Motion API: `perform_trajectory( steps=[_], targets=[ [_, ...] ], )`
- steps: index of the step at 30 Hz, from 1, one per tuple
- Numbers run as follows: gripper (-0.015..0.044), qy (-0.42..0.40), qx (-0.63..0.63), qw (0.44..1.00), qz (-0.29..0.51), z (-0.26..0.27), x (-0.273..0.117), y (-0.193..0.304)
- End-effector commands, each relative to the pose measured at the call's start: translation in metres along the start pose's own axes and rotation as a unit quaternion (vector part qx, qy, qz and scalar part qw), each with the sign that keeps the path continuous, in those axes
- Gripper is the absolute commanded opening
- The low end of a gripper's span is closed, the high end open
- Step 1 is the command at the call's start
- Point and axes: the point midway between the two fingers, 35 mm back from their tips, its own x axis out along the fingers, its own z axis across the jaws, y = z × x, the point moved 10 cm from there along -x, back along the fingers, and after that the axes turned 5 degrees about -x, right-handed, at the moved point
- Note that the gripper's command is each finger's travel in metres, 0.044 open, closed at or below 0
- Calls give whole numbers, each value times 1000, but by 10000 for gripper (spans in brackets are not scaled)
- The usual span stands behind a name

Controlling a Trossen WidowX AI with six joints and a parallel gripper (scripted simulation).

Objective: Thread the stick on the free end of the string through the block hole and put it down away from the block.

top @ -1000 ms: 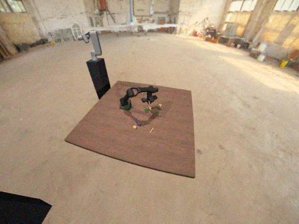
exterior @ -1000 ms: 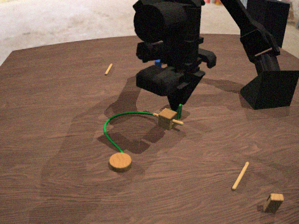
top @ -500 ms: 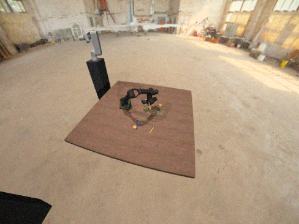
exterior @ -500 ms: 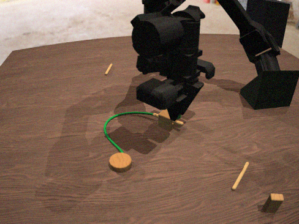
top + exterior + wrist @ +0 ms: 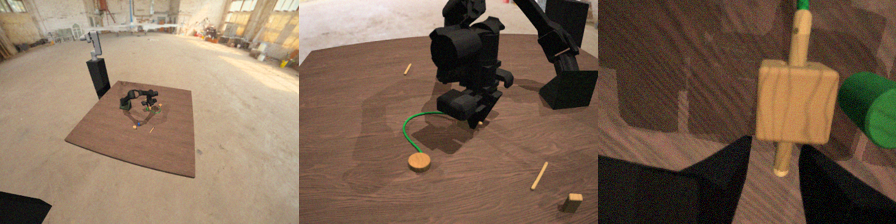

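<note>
The wooden block [image 5: 796, 105] stands on the table, mostly hidden behind the gripper in the exterior view. The stick [image 5: 800, 42] [image 5: 480, 123] passes through its hole, with the string end out at the far side and the bare tip out at the near side. The green string [image 5: 803, 4] [image 5: 404, 128] [image 5: 158, 112] curves from the stick to the round button [image 5: 419, 162] [image 5: 160, 105]. My gripper [image 5: 775, 148] [image 5: 475, 123] is partly open, its fingertips on either side of the bare tip in the wrist view. Nothing is gripped.
A green cylinder [image 5: 883, 117] [image 5: 147, 109] stands close beside the block. Loose sticks [image 5: 539, 175] [image 5: 407, 69] [image 5: 152, 130] lie farther off. A small upright wooden piece [image 5: 572, 203] stands near one loose stick. A blue object [image 5: 138, 124] and a small wooden piece [image 5: 134, 127] are together elsewhere.
</note>
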Motion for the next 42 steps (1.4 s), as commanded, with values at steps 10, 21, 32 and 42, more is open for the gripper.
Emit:
perform_trajectory(
  steps=[10, 21, 32, 42],
  targets=[
    [72, 1, -1, 1000, 0, -1, 2, 1],
    [0, 2, -3, 1000, -3, -1, 2, 2],
    [0, -1, -28, 999, -47, -1, 5, 10],
    [0, -4, -26, 998, -52, -1, 6, 10]
  ],
)
